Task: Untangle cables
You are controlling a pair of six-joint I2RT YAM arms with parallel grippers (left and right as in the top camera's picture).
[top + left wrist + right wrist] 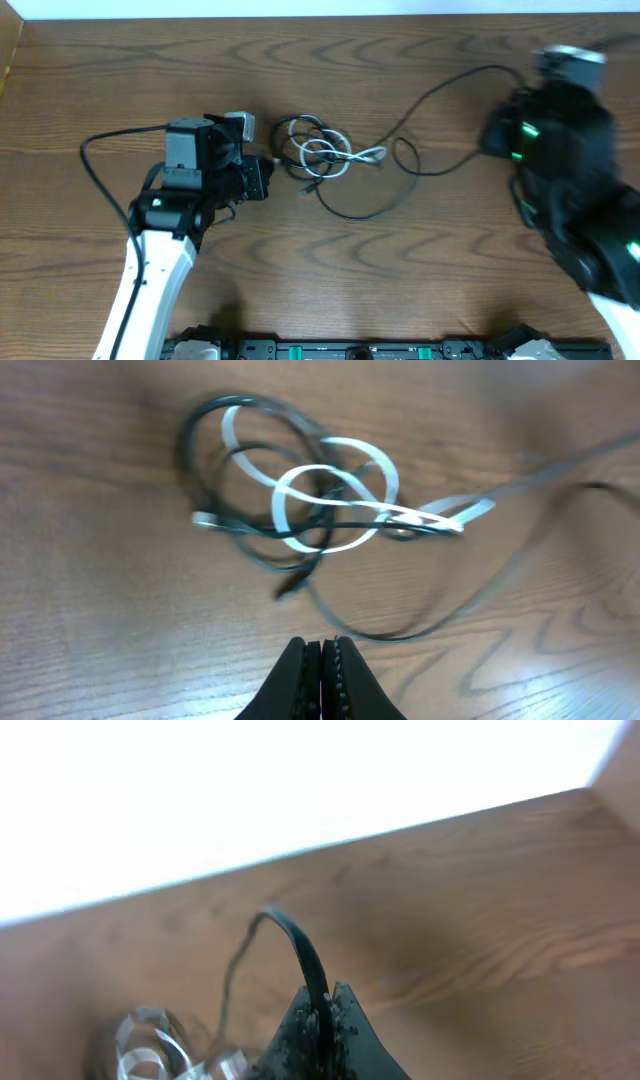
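A thin white cable (360,156) and a thin black cable (352,215) lie knotted in loops at mid-table. In the left wrist view the white loops (335,480) cross the black loops (215,435) just ahead of my left gripper (322,645), which is shut with nothing in it and apart from the tangle. Overhead, the left gripper (268,178) sits just left of the tangle. My right gripper (325,998) is shut on the black cable (292,935), which arcs up from the jaws. The white loops (150,1045) show blurred at lower left.
The wooden table (420,270) ends at a pale edge along the back (320,8). The right arm (565,140) appears blurred at the right side. The left arm's own black lead (95,165) curves out to the left.
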